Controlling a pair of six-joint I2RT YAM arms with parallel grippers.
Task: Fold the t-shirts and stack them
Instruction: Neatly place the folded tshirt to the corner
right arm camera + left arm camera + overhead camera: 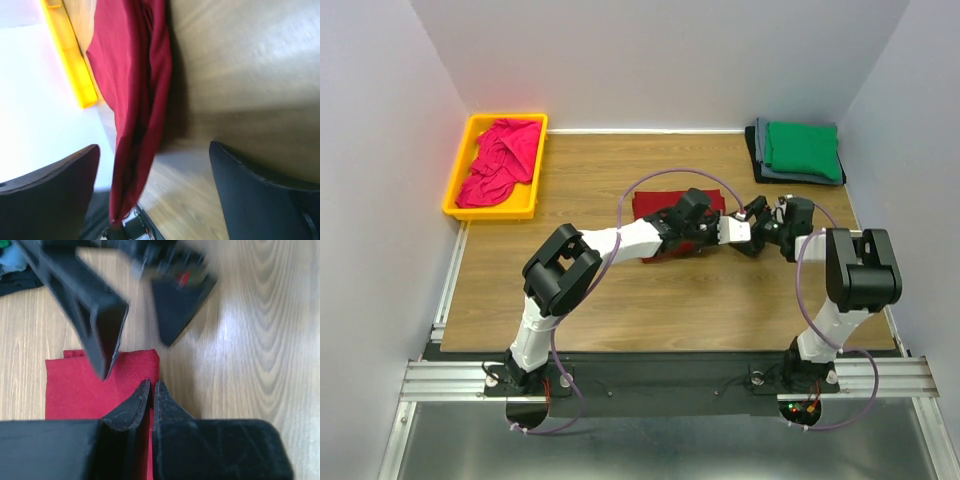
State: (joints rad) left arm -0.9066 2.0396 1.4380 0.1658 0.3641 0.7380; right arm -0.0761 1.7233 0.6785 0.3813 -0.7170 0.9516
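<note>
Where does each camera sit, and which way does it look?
Top external: above and behind the bases, looking down on the table; both arms show.
Left wrist: on the left arm, looking down at the dark red t-shirt; shut left gripper shows, open right gripper beyond.
Right wrist: on the right arm, looking toward the yellow bin; its open fingers show.
All three share the dark red t-shirt.

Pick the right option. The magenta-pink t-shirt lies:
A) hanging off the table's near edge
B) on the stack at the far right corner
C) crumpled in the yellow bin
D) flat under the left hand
C: the magenta-pink t-shirt lies bunched inside the yellow bin at the far left corner.
</note>
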